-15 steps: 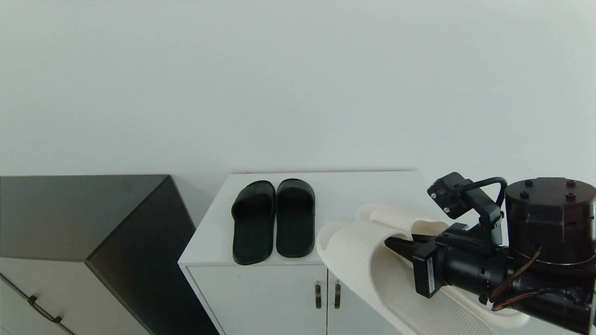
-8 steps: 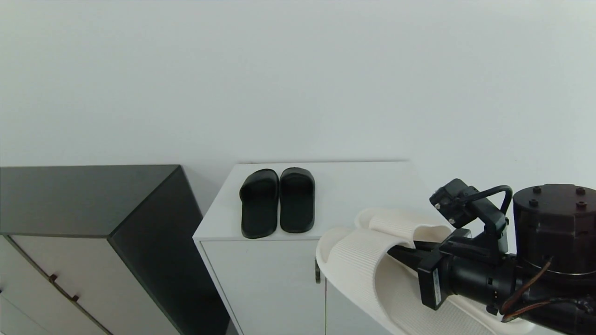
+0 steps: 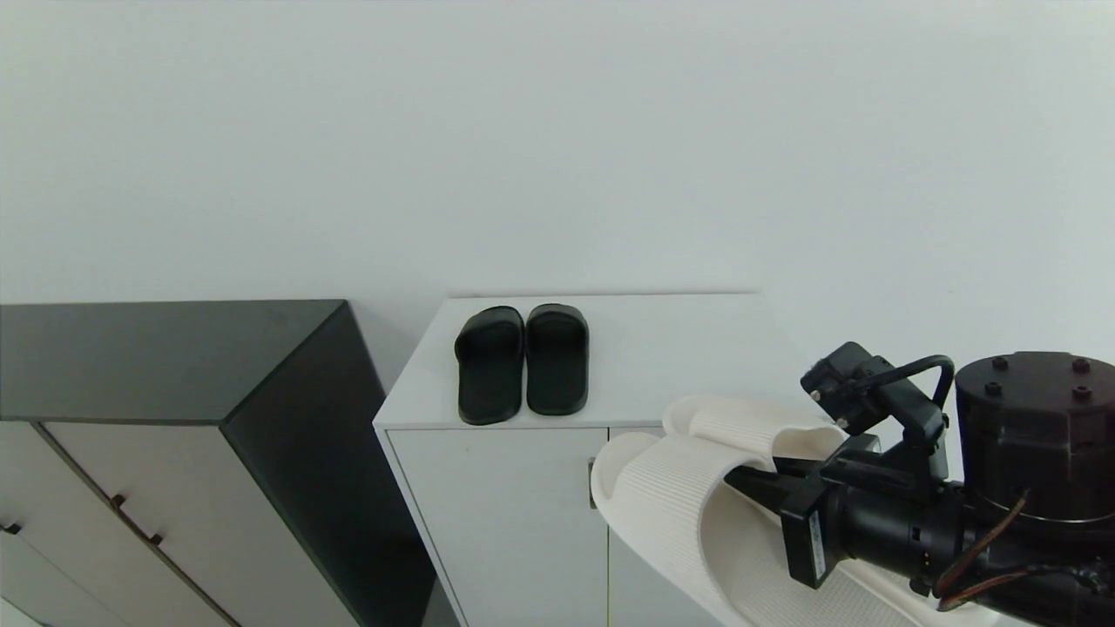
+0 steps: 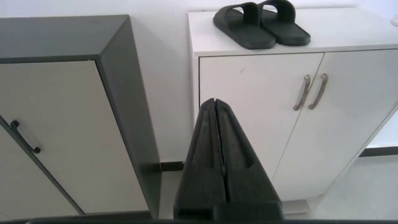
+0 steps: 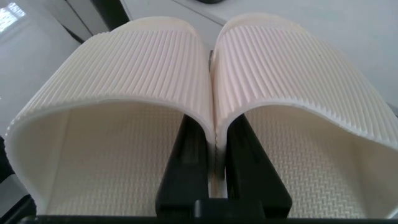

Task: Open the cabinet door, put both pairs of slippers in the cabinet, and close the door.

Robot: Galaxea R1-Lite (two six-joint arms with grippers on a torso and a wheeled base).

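The right pincer [image 3: 753,475] clamps the ribbed white slippers [image 3: 671,488] together by their arched straps, one finger inside each, in the air before the white cabinet [image 3: 505,522]. The left pincer [image 4: 215,112] is pressed flat together, holding nothing. Smooth black slippers [image 3: 523,361] lie side by side on the cabinet top. Both doors, with slim metal handles [image 4: 311,92], are closed.

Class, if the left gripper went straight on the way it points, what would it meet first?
Probably the closed left cabinet door, near its outer edge, though depth is hard to judge.
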